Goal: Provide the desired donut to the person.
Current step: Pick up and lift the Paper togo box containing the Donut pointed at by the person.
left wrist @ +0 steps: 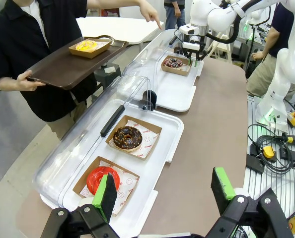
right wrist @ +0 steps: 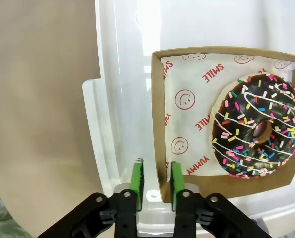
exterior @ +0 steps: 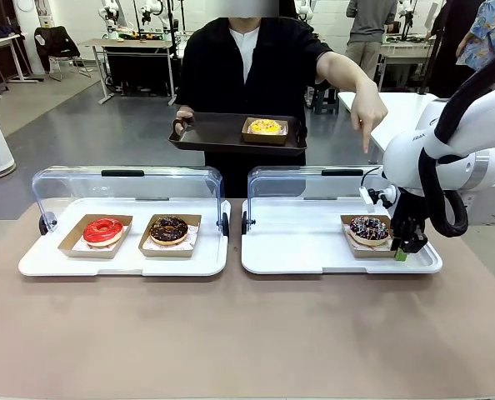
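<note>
The person stands across the table holding a dark brown tray and points a hand down at the sprinkled chocolate donut. That donut lies on printed paper in a cardboard tray. My right gripper is closing on the cardboard tray's side wall, at the donut's right in the front view. My left gripper hangs open off to the side of the other white tray, with nothing between its fingers.
A yellow donut in a cardboard tray sits on the person's brown tray. The left white tray holds a red donut and a chocolate donut. Both clear lids stand open at the back. Bare brown tabletop lies in front.
</note>
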Robot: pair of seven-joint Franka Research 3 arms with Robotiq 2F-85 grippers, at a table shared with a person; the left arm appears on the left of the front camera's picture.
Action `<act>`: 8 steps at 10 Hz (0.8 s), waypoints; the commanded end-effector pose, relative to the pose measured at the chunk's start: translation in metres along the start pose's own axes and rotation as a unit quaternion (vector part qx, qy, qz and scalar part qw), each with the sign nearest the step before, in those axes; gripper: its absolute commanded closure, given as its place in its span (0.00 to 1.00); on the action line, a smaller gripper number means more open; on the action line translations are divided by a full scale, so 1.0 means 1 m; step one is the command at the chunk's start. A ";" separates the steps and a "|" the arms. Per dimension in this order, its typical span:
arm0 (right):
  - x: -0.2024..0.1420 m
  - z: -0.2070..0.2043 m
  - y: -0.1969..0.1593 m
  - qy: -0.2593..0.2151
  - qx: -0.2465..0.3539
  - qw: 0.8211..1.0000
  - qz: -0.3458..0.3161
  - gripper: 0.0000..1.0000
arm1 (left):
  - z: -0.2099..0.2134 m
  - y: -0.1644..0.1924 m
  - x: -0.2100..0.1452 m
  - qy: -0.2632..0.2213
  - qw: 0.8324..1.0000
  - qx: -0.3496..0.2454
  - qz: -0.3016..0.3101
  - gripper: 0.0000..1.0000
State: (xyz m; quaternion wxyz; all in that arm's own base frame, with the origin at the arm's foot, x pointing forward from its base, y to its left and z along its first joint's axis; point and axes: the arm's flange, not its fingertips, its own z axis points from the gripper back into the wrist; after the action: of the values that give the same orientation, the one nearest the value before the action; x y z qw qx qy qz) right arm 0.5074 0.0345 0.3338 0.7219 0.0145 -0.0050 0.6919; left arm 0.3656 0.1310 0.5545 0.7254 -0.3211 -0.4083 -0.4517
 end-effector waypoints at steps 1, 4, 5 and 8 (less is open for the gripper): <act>0.001 0.000 -0.003 0.013 0.004 1.000 0.000 1.00 | 0.001 -0.001 0.001 -0.007 1.000 -0.001 0.000 0.00; 0.001 0.001 -0.003 0.014 0.003 1.000 0.002 1.00 | 0.001 -0.001 0.001 -0.007 1.000 -0.001 0.000 0.00; 0.001 0.000 -0.004 0.014 0.003 1.000 0.003 1.00 | 0.001 -0.001 0.001 -0.007 1.000 -0.001 0.000 0.00; 0.001 0.003 0.000 0.016 -0.006 1.000 0.004 1.00 | 0.001 -0.001 0.001 -0.007 1.000 -0.001 0.000 0.00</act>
State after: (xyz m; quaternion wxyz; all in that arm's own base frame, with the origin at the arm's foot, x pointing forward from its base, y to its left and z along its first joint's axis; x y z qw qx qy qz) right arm 0.5086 0.0347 0.3363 0.7211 0.0124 -0.0063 0.6927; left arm 0.3656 0.1310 0.5545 0.7253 -0.3211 -0.4083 -0.4517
